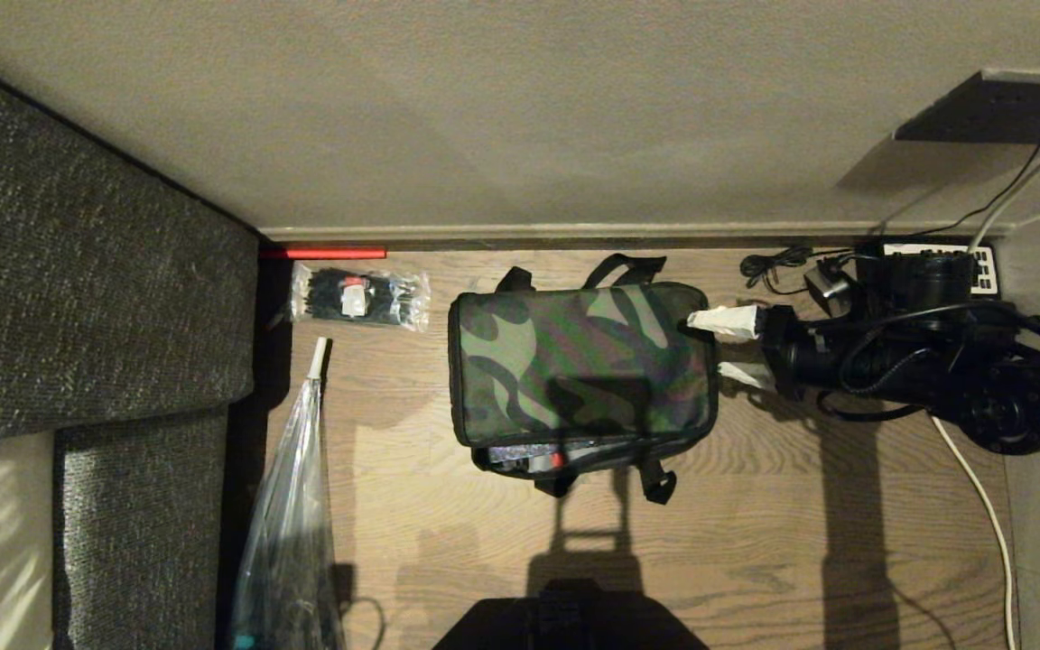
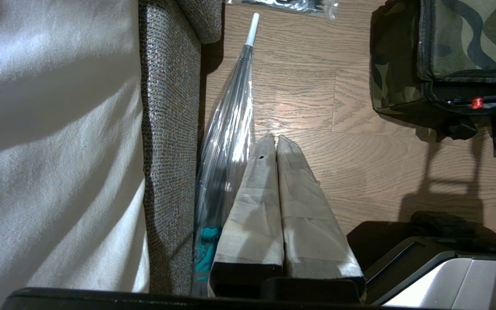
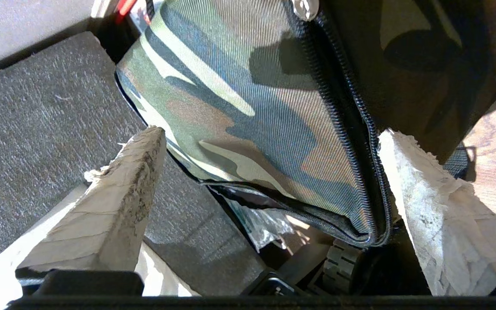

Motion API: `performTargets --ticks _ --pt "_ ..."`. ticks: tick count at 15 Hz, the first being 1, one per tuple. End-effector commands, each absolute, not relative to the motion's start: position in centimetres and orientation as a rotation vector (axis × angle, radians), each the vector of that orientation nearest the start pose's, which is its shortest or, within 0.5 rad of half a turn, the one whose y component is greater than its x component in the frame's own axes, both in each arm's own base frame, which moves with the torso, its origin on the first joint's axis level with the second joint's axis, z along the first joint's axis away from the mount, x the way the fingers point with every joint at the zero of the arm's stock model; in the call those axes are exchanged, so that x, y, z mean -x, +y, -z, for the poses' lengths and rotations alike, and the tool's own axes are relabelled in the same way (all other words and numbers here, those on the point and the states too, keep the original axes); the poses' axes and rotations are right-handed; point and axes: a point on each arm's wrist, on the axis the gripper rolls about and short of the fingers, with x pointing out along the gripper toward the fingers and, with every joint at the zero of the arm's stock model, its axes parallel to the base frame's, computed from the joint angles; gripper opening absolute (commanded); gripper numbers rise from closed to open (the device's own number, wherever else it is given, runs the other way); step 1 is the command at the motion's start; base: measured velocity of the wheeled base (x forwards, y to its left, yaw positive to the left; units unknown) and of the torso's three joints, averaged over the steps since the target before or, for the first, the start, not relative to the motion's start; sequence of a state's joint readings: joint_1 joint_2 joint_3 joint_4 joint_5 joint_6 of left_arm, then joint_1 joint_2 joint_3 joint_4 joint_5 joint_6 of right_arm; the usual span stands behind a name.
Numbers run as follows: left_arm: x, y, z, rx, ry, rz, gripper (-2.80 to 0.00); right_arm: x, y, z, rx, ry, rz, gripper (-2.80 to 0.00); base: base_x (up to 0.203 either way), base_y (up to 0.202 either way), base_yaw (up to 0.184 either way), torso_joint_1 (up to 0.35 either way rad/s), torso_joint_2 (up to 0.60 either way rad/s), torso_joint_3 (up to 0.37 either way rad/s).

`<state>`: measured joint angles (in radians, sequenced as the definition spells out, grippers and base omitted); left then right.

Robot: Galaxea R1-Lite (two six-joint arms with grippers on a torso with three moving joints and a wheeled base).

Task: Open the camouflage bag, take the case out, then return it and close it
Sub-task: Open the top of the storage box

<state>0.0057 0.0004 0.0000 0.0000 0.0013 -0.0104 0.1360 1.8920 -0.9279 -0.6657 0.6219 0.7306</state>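
The camouflage bag point(image 1: 583, 361) lies flat on the wooden floor with its green lid up. Its near edge gapes, showing silvery lining and a dark edge with a red dot point(image 1: 557, 459), which is the case; the rest of the case is hidden inside. My right gripper point(image 1: 726, 348) is open at the bag's right end, one taped finger over the lid corner and one beside it. In the right wrist view the lid corner and zip point(image 3: 351, 129) sit between the spread fingers of the right gripper point(image 3: 270, 131). My left gripper point(image 2: 274, 140) hangs shut over the floor, left of the bag point(image 2: 467, 43).
A grey sofa point(image 1: 78, 271) fills the left side, with a clear umbrella point(image 1: 294, 506) lying along it. A packet of black cable ties point(image 1: 357, 296) lies by the skirting. A power strip point(image 1: 935, 266) and cables point(image 1: 980, 496) lie at the right. My base point(image 1: 574, 623) is at the near edge.
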Motion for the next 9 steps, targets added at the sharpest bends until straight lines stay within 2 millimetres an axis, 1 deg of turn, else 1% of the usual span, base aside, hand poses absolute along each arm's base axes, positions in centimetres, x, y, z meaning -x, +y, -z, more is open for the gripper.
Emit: performTargets --ticks 1,6,9 --pt "2.27 -0.01 -7.48 0.011 0.001 -0.008 -2.80 -34.66 6.23 -15.15 -0.768 0.572 -0.616 0.00 0.000 0.000 0.000 0.000 0.00 0.000" --pt "2.28 -0.01 -7.50 0.012 0.000 -0.008 -2.80 -34.43 6.34 -14.94 -0.775 0.588 -0.608 0.00 0.000 0.000 0.000 0.000 0.00 0.000" --pt "2.28 -0.01 -7.50 0.011 0.000 -0.008 -2.80 -34.11 7.13 -14.37 -0.776 0.623 -0.619 0.00 0.000 0.000 0.000 0.000 0.00 0.000"
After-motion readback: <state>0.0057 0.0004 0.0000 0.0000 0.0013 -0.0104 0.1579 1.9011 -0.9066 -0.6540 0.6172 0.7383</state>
